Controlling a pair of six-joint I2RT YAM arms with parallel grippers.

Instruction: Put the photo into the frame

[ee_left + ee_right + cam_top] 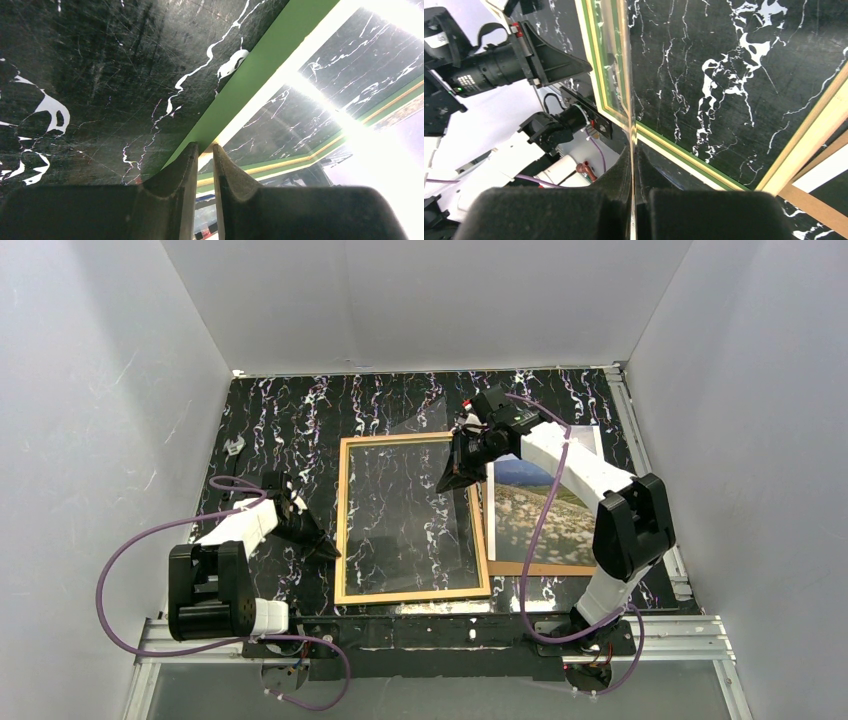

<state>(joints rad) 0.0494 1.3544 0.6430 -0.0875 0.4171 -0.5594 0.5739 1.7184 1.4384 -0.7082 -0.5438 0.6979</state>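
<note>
The frame [410, 594] lies flat at the table's middle, its tan back edge up; in the left wrist view its rail [260, 65] shows bright green. My left gripper [332, 553] is beside the frame's left rail, with nothing held between the fingertips [205, 146]. My right gripper [447, 483] is shut on the edge of a clear pane [420, 430], held tilted over the frame's right half; the pane [624, 60] runs edge-on between those jaws [633, 150]. The photo [520, 515] lies face up right of the frame, partly hidden by the right arm.
A brown backing board [540, 568] lies under the photo. A small metal clip [236, 448] rests at the far left of the black marbled table. White walls enclose three sides, and a metal rail [430, 625] runs along the near edge.
</note>
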